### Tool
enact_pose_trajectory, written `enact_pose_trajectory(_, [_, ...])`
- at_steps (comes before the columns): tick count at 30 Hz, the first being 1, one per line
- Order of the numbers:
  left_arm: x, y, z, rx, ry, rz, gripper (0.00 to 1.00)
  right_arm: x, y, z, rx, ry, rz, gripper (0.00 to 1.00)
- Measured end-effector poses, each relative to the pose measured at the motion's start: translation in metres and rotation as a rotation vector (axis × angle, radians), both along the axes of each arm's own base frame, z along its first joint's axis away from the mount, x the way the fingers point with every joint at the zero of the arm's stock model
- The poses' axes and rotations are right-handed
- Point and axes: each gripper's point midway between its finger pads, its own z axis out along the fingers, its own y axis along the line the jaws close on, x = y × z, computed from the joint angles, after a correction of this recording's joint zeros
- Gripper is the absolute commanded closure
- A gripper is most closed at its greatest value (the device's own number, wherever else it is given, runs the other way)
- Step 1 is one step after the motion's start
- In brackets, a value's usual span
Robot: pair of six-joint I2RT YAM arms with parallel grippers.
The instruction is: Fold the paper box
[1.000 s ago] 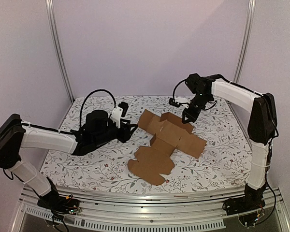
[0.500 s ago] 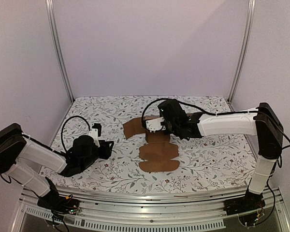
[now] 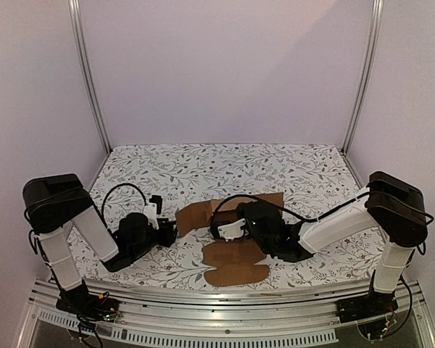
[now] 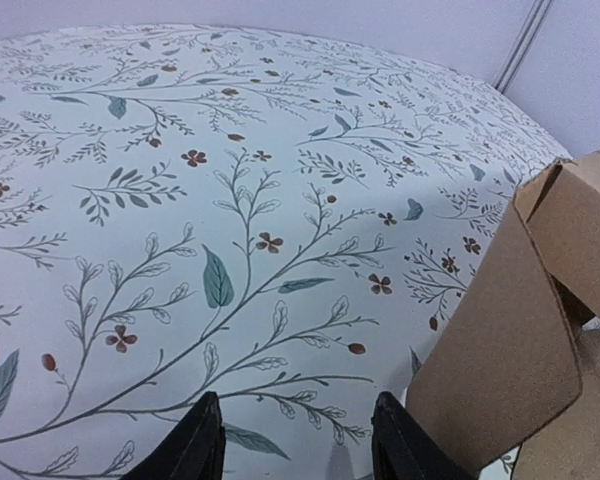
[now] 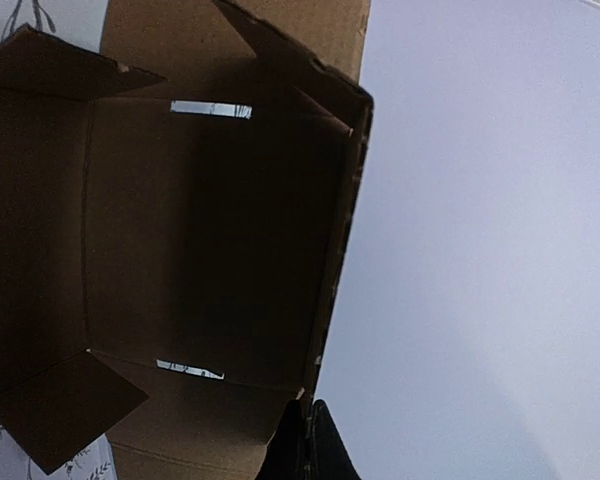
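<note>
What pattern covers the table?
The table cover is white with grey-green leafy sprigs and small reddish flowers; clearest in the left wrist view.

Paper box [image 5: 210,240] fills frame, inside dark, flaps part-raised; jaws pressed together at btm of frame.

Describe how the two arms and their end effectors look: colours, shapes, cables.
The left arm and the right arm have smooth white links between bulky black joint housings. A thin black cable loops beside each wrist, the left cable and the right cable. The left end effector and the right end effector have narrow black fingers. I see no markings.
</note>
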Motion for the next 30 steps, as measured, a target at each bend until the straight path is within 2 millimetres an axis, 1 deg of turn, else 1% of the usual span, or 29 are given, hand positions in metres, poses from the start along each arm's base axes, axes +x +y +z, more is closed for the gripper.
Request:
enact_pose_trajectory(4, [-0.002, -0.021, -0.007, -0.005, -0.022, -0.107, 0.50, 0.000, -0.001, 0.004, 0.036, -0.020, -0.004, 1.00])
enact_pose_trajectory(7, [-0.004, -0.037, -0.007, -0.006, -0.040, -0.180, 0.50, 0.000, -0.002, 0.007, 0.058, -0.029, -0.006, 1.00])
enact_pose_trajectory(15, [-0.012, -0.086, 0.014, -0.024, -0.143, -0.359, 0.47, -0.002, -0.008, 0.002, 0.081, -0.026, -0.016, 1.00])
enact_pose_trajectory(19, [-0.009, -0.108, 0.019, -0.029, -0.180, -0.426, 0.45, -0.006, -0.013, -0.006, 0.076, -0.017, -0.017, 1.00])
enact_pose_trajectory(24, [-0.007, -0.123, 0.022, -0.017, -0.219, -0.479, 0.44, -0.009, -0.020, -0.008, 0.085, -0.014, -0.029, 1.00])
enact_pose_trajectory(30, [-0.020, -0.132, 0.020, 0.038, -0.265, -0.539, 0.42, -0.013, -0.022, -0.001, 0.110, -0.013, -0.026, 1.00])
